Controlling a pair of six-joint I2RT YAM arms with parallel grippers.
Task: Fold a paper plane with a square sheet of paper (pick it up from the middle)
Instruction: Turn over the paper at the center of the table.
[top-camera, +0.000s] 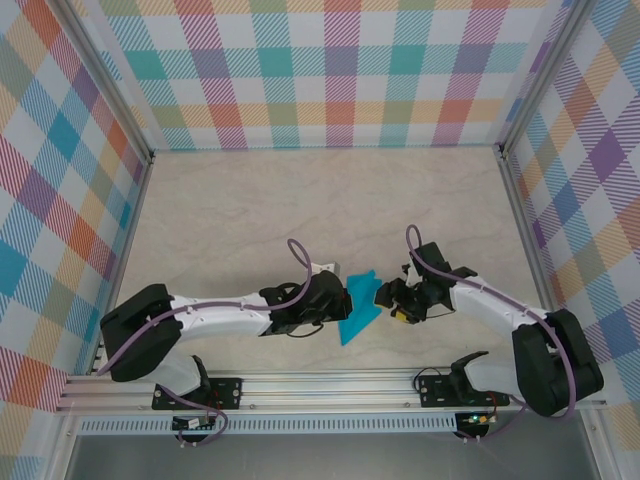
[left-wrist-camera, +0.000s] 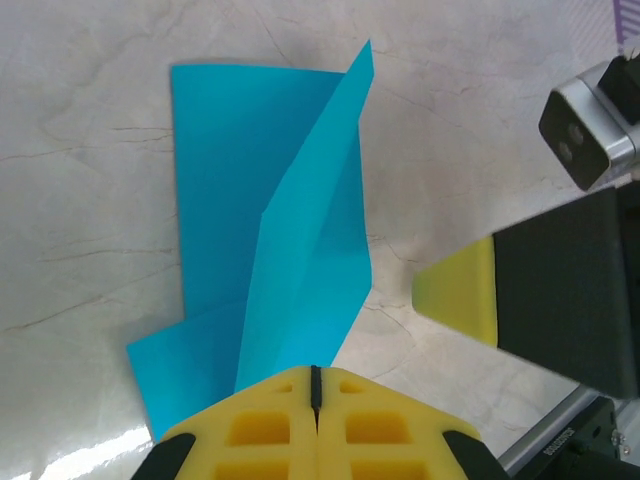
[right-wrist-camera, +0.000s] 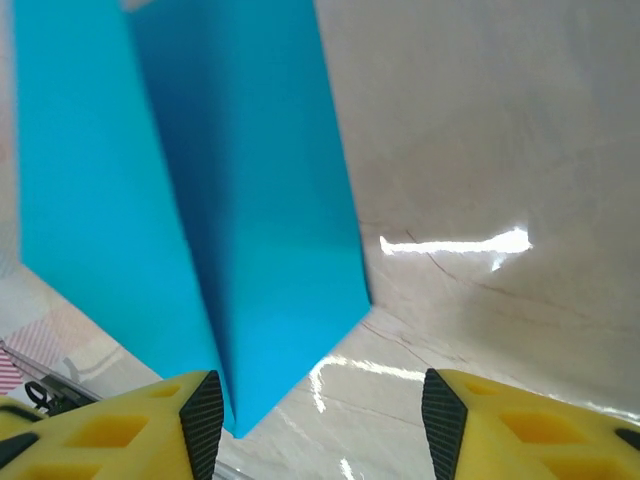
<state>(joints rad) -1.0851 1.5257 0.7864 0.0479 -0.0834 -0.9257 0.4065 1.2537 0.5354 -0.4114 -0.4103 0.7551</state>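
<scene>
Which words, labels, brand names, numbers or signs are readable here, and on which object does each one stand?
None can be read. The folded blue paper is plain; the left hand and the right hand bear no marks; the checked walls carry only a pattern; the camera housing on the right wrist shows no legible label.

Here's the table, pale beige with faint marble veins, running bare to its far edge. Plaid walls close it in: one along the back, one down the left edge, one down the right. An aluminium rail runs along the near edge, and slim metal posts stand at the far corners. A bright streak of glare sits on the tabletop.
</scene>
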